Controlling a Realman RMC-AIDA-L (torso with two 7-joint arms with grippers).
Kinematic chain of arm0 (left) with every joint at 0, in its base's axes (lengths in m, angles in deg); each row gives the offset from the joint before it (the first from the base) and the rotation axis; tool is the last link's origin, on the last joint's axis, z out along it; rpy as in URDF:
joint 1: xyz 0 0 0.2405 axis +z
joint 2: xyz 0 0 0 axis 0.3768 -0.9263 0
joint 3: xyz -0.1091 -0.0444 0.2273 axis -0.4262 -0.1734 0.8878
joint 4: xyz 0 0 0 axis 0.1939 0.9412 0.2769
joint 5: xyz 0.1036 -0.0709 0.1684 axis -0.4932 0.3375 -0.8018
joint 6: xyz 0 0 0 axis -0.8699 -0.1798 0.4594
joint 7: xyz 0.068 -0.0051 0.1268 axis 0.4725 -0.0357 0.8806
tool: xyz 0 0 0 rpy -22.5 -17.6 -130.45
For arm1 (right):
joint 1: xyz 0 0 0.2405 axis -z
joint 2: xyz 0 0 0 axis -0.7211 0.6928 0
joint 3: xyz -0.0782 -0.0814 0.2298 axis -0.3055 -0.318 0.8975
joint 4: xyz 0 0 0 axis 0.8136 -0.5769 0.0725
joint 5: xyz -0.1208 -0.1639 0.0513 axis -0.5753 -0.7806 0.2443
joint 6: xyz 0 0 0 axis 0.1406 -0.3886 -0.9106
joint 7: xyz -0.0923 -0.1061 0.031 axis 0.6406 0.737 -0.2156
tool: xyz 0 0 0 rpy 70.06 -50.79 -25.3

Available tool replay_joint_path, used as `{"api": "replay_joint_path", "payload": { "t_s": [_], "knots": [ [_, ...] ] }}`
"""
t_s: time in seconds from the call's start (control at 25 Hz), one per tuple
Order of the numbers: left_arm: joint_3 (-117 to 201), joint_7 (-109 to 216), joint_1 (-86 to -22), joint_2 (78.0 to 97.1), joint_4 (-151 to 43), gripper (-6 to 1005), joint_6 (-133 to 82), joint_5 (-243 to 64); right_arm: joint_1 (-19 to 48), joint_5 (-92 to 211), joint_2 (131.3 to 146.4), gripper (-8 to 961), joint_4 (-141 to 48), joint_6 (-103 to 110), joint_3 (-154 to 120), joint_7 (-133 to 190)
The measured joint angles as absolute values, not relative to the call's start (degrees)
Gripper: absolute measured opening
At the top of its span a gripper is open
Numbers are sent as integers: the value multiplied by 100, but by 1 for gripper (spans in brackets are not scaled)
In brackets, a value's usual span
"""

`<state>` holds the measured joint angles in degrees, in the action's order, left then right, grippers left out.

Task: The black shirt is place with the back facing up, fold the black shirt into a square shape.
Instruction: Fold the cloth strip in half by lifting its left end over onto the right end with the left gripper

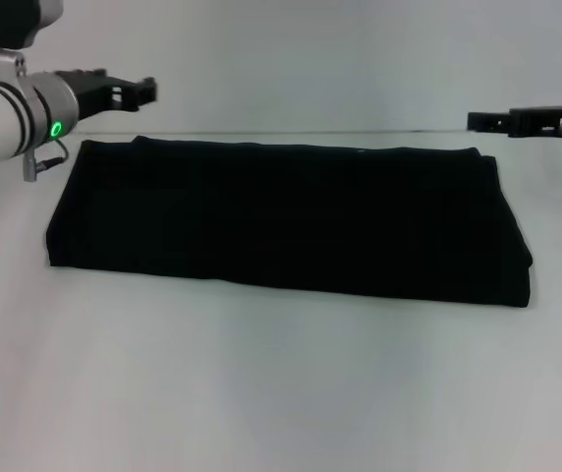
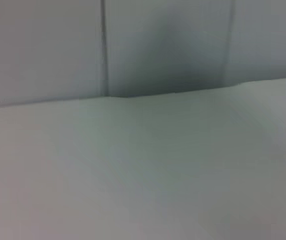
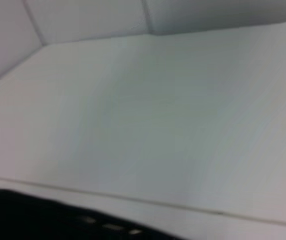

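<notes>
- lying mid-tabletop, the black shirt is already folded into a wide flat rectangle, not yet a square.
- left claw hangs above the shirt's far left corner; right claw sits near the far right edge.
- cannot tell whether either is open.
- likely remaining: one more fold.
</notes>
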<state>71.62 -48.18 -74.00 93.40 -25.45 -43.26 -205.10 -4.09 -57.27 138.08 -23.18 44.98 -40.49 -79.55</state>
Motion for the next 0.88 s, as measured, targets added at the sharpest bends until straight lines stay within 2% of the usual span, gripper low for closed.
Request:
{"api": "replay_joint_path", "payload": {
  "t_s": [0.16, 0.24, 0.36, 0.6, 0.88],
  "knots": [
    [7146, -5406, -7053, 9196, -1960, 638, -6407, -20518, -173, -5498, 13726, 676, -2069, 5525, -4050, -8234],
    [7121, -5680, -6886, 9151, -1637, 736, -7285, -20511, 17, -5225, 13719, 725, -1882, 6016, -4049, -8286],
    [7134, -6092, -6589, 9108, -1143, 884, -8276, -20549, 284, -4749, 13687, 745, -1759, 6677, -4049, -8293],
    [7114, -6544, -6242, 9076, -872, 910, -8732, -20748, 474, -4605, 13622, 760, -1783, 7239, -4099, -8343],
    [7100, -6867, -6142, 9111, -932, 910, -8451, -21637, 478, -4637, 13612, 753, -1807, 7551, -4263, -8464]
  ]
}}
